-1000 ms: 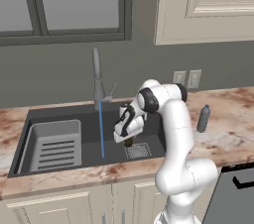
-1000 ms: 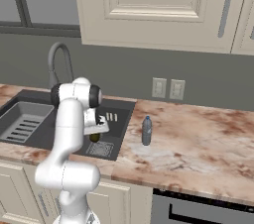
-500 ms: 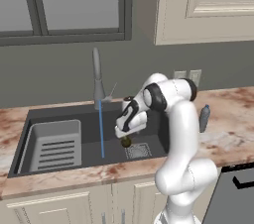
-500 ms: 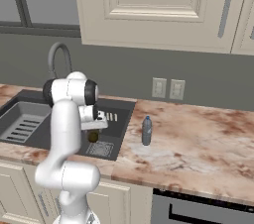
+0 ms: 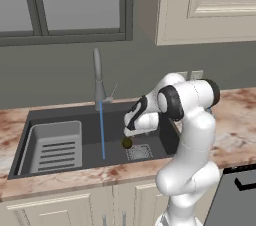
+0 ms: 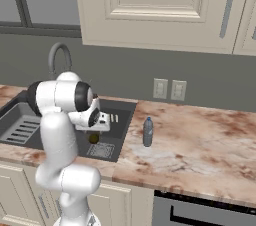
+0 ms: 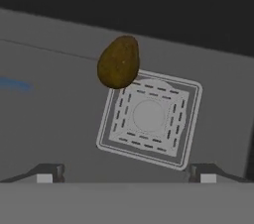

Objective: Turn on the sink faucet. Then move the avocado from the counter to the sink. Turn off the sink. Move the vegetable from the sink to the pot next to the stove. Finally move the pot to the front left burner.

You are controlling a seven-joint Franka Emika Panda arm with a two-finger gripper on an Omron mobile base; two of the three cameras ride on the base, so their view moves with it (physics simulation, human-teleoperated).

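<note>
Brownish-olive avocado (image 7: 118, 62) sits on the floor of the dark sink (image 5: 85, 150), right at one corner of the square drain grate (image 7: 149, 117), overlapping its edge a bit. From the left base view the avocado (image 5: 127, 143) is just left of the grate and below the white hand; from the right base view it (image 6: 93, 138) lies under the hand too, near the basin's right end.

Gripper (image 7: 126, 172) hangs above the drain w/ jaws spread wide, nothing between them; both dark tips frame the grate, and the fruit lies past them, not touching either. In the left base view the gripper (image 5: 131, 131) points down into the basin, close over the fruit.

Faucet (image 5: 98, 81) is on: thin blue stream (image 5: 102, 130) falls straight to the sink floor, left of the avocado and apart from it. Slotted light-grey tray (image 5: 52, 145) is at the basin's left end.

On the marbled counter (image 6: 200, 140) right of the sink stands a small grey bottle (image 6: 147, 131), upright, near the basin rim.
</note>
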